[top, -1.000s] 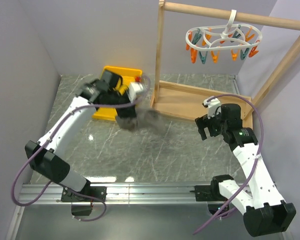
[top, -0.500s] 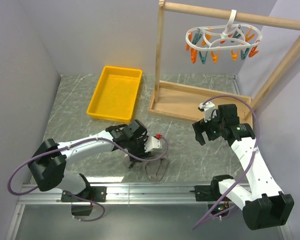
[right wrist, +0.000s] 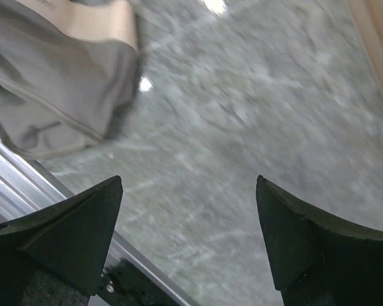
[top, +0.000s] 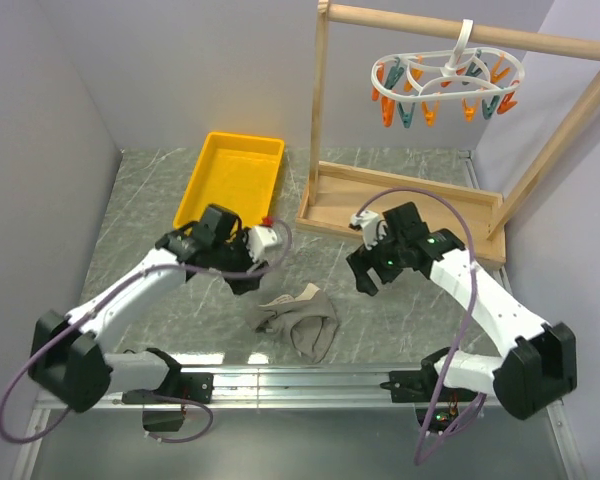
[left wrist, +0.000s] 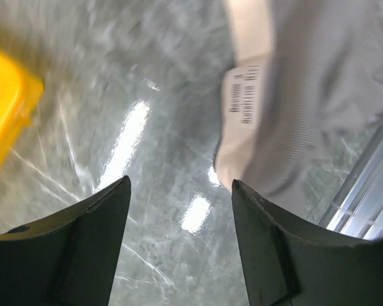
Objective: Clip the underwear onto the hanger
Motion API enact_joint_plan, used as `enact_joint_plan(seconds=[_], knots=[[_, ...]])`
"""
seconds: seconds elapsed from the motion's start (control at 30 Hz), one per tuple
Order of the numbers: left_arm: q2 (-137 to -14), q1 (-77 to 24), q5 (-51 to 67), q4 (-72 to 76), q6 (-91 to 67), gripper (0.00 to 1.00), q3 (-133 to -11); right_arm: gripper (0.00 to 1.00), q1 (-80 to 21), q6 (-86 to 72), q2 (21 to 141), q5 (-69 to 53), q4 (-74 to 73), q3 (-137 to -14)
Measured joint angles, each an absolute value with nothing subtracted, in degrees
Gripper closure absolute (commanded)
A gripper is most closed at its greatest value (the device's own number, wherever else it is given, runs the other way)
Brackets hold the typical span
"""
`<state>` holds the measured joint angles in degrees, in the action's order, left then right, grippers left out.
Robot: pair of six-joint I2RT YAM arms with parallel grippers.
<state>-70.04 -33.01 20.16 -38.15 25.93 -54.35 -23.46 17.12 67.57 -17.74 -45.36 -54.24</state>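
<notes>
Top external view puts the task near its start: the underwear (top: 300, 318) lies in a crumpled heap on the worktop (top: 140, 200), close to the near edge and between the two arms, and none of it is clipped. The hanger (top: 447, 80) hangs by its hook from the top bar of the wooden rack (top: 320, 120), well apart from the garment, its orange and teal pegs dangling with nothing in them. By my judgement all the work is left: lifting the garment, carrying it up to the ring and getting an edge into a peg. The left claw (left wrist: 179, 188) stands just beside the heap, fingers spread with nothing between them. The right claw (right wrist: 188, 185) hovers on the other side, likewise wide and empty. The fabric is soft grey-taupe, folded over itself, with a pale beige waistband and a small printed label showing in the left wrist view; it looks limp and would likely drape when lifted
</notes>
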Motion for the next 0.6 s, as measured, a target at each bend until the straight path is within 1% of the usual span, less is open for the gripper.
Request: enact_joint_plan(seconds=[0.07, 0.17, 0.3, 0.43, 0.5, 0.57, 0.6], knots=[[-74.7, -27.4, 23.0, -39.2, 24.2, 0.3, -56.3, 0.09, -25.7, 16.5, 70.8, -18.6, -44.0, -55.6], [-80.5, -23.5, 25.9, -40.3, 21.8, 0.3, -57.3, 0.09, -29.3, 16.3, 73.6, -19.9, -41.5, -56.2], [-85.4, -23.1, 29.1, -41.6, 19.1, 0.31, -57.3, 0.09, -35.6, 16.4, 76.6, -20.0, -39.0, -56.2], [-89.3, -23.2, 31.0, -41.8, 16.7, 0.32, -57.3, 0.12, -42.8, 17.7, 80.4, -19.4, -36.5, -56.2], [-91.2, -23.3, 31.3, -41.8, 15.7, 0.33, -57.3, 0.24, -45.8, 18.5, 82.2, -18.7, -35.6, -56.1], [-93.0, -23.5, 31.2, -41.9, 15.0, 0.35, -57.4, 0.33, -49.1, 19.4, 83.9, -17.7, -34.5, -55.7], [-93.8, -23.8, 31.2, -41.9, 14.7, 0.38, -57.4, 0.34, -50.6, 20.0, 84.4, -17.1, -33.9, -55.2]])
